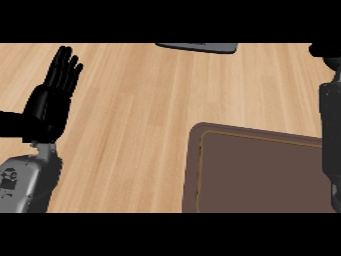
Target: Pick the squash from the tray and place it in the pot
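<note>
Brown tray [254, 170] lies near right with no squash showing on it — probably the right hand [334, 50] (mostly cut off at the far right edge, fingers impossible to judge) carries it toward the pot [199, 47], whose grey rim shows at the far edge. The left hand [49, 107] rests at left, fingers straight — out of the way.

Counter top [143, 90]: light wood, its grain running near to far, filling the frame from the left edge to the right.
Grey object [199, 47]: flat and dark grey, lying at the upper middle of the frame, cut off by the top edge; only a thin strip shows, too little to name it.
</note>
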You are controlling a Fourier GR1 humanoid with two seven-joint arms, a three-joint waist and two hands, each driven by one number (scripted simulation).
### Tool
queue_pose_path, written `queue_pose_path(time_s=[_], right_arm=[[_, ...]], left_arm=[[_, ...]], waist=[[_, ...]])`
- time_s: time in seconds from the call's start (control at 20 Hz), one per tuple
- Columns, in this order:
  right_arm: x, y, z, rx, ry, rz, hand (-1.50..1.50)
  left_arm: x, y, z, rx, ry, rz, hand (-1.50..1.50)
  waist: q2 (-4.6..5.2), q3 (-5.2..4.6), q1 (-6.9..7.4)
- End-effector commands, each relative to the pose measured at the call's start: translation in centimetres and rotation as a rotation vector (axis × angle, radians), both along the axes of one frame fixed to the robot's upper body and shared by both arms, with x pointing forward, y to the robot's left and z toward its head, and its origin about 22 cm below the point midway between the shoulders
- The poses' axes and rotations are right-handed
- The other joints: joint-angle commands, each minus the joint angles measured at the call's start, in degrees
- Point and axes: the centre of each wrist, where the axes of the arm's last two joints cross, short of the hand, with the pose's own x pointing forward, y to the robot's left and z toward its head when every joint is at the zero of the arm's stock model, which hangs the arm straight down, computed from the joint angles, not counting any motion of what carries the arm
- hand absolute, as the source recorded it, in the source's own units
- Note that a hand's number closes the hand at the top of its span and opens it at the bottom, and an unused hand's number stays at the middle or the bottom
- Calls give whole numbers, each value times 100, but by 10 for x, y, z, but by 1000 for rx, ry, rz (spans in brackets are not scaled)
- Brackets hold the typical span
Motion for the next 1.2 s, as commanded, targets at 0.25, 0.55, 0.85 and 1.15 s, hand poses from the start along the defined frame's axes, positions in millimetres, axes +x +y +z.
queue_pose_path(time_s=[0.25,0.55,0.85,1.15], right_arm=[[49,14,40,-26,-45,-364,150],[62,-14,29,21,7,-415,150],[56,-45,12,32,-26,-377,150],[43,-91,-5,33,-25,-328,150]], left_arm=[[3,7,0,12,9,31,0],[-1,17,-8,0,37,71,0],[3,29,-12,-10,49,112,0],[0,13,-15,-8,52,126,0]], waist=[[-107,42,-173],[-175,48,-458],[-239,49,-674],[-264,50,-735]])
